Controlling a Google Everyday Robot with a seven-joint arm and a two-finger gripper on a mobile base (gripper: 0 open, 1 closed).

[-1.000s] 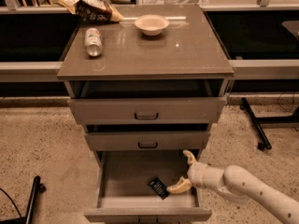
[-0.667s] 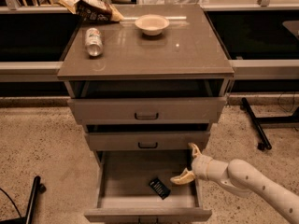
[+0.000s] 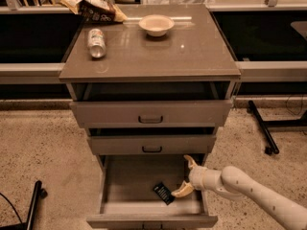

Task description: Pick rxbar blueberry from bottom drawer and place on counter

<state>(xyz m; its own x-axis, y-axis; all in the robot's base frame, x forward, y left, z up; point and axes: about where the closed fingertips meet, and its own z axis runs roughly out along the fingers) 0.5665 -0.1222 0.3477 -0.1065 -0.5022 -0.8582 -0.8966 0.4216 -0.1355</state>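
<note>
In the open bottom drawer (image 3: 125,189), the rxbar blueberry (image 3: 163,193) lies flat, just beside the nearer fingertip of the end effector (image 3: 186,177) and outside its widely spread fingers, toward the drawer's middle. The bar's long axis runs diagonally across the drawer floor. The counter (image 3: 158,56) lies well above and beyond the end effector.

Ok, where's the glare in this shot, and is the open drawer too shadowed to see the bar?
Camera view: the glossy counter shows soft reflections and one small bright highlight near its middle. Camera view: the bottom drawer is dim but readable, the rxbar blueberry is dark on its floor, and the open gripper is beside it.
</note>
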